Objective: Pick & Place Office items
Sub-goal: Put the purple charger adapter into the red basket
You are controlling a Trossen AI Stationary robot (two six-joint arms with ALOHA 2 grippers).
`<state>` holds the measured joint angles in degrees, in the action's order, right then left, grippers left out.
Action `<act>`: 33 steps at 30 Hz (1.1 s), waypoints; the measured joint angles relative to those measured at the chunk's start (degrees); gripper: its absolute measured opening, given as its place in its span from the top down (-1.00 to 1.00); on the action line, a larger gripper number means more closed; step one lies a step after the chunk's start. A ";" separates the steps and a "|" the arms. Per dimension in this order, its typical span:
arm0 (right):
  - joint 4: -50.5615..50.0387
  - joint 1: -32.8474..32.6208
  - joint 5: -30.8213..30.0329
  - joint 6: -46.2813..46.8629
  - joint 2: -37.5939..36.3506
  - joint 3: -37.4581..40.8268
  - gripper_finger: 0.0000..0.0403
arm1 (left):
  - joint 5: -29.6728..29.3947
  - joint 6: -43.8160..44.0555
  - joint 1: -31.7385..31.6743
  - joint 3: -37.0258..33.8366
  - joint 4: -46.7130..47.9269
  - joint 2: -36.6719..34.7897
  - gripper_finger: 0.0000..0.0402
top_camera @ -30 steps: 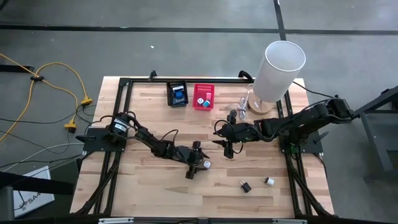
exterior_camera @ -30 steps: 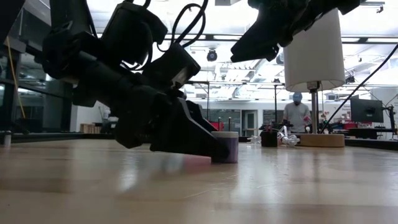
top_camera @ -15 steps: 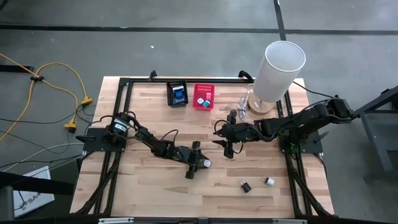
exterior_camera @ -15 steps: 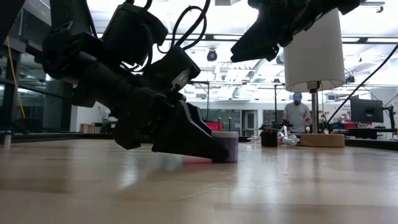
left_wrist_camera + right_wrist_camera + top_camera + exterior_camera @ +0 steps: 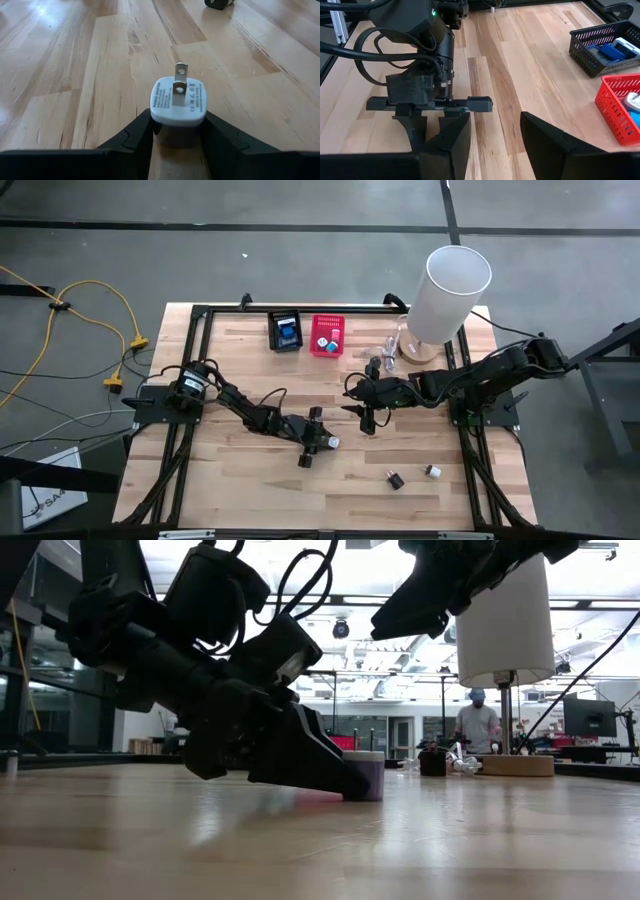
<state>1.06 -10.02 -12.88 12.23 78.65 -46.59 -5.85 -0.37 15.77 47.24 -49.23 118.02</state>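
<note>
Left claw point(image 5: 176, 137) has narrowed since a second ago: its 2 fingers point(image 5: 131, 137) were spread wide of the white plug adapter point(image 5: 178, 102) and now sit against both its sides, pinching it. Adapter is still down on the counter point(image 5: 250, 360), near-centre, prongs pointing up. In the high view the left claw point(image 5: 318, 442) is low over the boards with the adapter point(image 5: 331, 444) just at its right tip; in the low view the fingers point(image 5: 305, 755) touch the wood around the pale block point(image 5: 364, 776).

Right claw point(image 5: 366, 418) has not shifted: hovers above the counter right of centre, jaws spread, nothing between its fingers point(image 5: 547, 137). Its wrist camera looks across at the left arm.

Other items:
- small black piece point(image 5: 395, 479) and small white piece point(image 5: 433, 472) lie loose on the near-right boards, just beside each other.
- black mesh basket point(image 5: 285, 331) at the far edge holds a blue item.
- red mesh basket point(image 5: 327, 336) just right of it holds a white and a blue piece.
- clear/silver bits point(image 5: 390, 346) lie near the base of the tall white cylinder point(image 5: 447, 292) at the far right.

Person point(image 5: 477, 722) stands in the room beyond the counter.
</note>
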 joint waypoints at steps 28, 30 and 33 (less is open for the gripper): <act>0.02 0.00 -0.01 0.02 -0.02 0.00 0.21 | 5.38 1.68 -13.35 -0.61 19.26 -14.44 0.35; 0.02 0.00 0.00 0.01 0.00 0.00 0.21 | 6.35 0.96 -15.31 -0.61 20.14 -15.46 0.35; 0.02 0.02 -0.01 0.00 0.00 0.00 0.21 | 8.01 -1.43 -18.43 -0.61 20.26 -16.65 0.35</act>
<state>1.08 -10.00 -12.90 12.23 78.65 -46.59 2.17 -1.80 -2.66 46.63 -28.97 101.37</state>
